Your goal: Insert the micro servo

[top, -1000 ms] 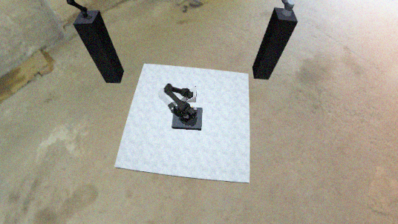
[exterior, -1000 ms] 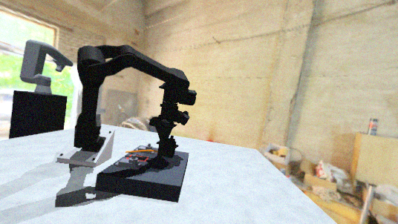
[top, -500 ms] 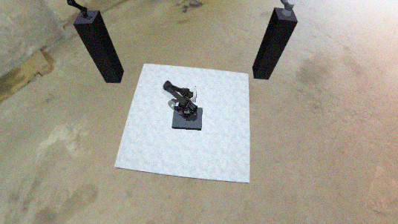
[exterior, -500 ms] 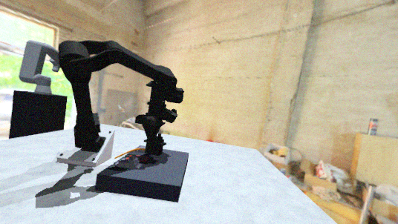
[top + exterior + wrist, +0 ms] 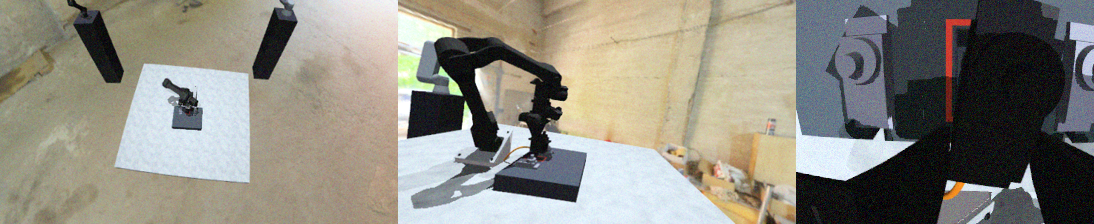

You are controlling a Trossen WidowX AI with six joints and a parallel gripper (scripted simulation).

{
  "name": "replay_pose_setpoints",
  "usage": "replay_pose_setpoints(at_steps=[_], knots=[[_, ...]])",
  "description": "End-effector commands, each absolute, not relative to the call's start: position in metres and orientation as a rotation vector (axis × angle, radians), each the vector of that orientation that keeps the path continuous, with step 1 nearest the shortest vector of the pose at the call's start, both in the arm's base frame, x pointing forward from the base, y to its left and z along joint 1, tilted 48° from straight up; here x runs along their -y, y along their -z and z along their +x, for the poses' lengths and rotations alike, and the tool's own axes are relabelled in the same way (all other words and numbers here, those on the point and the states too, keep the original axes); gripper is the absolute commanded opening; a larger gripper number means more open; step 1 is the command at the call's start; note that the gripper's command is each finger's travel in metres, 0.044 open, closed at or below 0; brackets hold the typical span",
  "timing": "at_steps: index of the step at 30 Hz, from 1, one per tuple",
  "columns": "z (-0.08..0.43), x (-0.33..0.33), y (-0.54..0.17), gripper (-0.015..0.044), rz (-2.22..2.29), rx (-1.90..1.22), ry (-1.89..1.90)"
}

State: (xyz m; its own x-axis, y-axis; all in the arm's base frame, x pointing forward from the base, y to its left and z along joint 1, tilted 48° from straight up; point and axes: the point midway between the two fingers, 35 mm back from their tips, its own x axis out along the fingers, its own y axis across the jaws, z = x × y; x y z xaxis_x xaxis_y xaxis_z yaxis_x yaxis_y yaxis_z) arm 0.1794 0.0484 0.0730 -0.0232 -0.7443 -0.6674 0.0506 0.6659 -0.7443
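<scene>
The gripper (image 5: pixel 189 112) (image 5: pixel 539 150) (image 5: pixel 993 142) points down low over the dark deck (image 5: pixel 187 124) (image 5: pixel 546 179) (image 5: pixel 816 102). It is shut on the loose servo (image 5: pixel 1006 90), a black shape in the wrist view. The servo's orange cable (image 5: pixel 517 148) (image 5: pixel 956 191) trails out toward the arm's base. The pocket's red outline (image 5: pixel 949 75) shows just left of the held servo in the wrist view; its right part is hidden behind the servo. Whether the servo touches the deck, and its shaft and ears, cannot be made out.
A grey servo (image 5: pixel 866 102) is seated left of the red outline, and another (image 5: pixel 1076 112) right of it in the wrist view. The arm's base plate (image 5: pixel 477 157) (image 5: pixel 963 206) is beside the deck. Two black pedestals (image 5: pixel 97 44) (image 5: pixel 275 46) stand beyond the white table top (image 5: pixel 182 156).
</scene>
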Motion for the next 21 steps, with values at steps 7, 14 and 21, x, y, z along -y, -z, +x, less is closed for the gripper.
replay_pose_setpoints(at_steps=[7,14,21], knots=[[0.174,-0.046,-0.071,0.0,-0.625,-1.48,0.676],[0.173,-0.038,-0.062,0.0,-0.625,-1.48,0.676],[0.173,-0.036,-0.059,0.0,-0.625,-1.48,0.676]])
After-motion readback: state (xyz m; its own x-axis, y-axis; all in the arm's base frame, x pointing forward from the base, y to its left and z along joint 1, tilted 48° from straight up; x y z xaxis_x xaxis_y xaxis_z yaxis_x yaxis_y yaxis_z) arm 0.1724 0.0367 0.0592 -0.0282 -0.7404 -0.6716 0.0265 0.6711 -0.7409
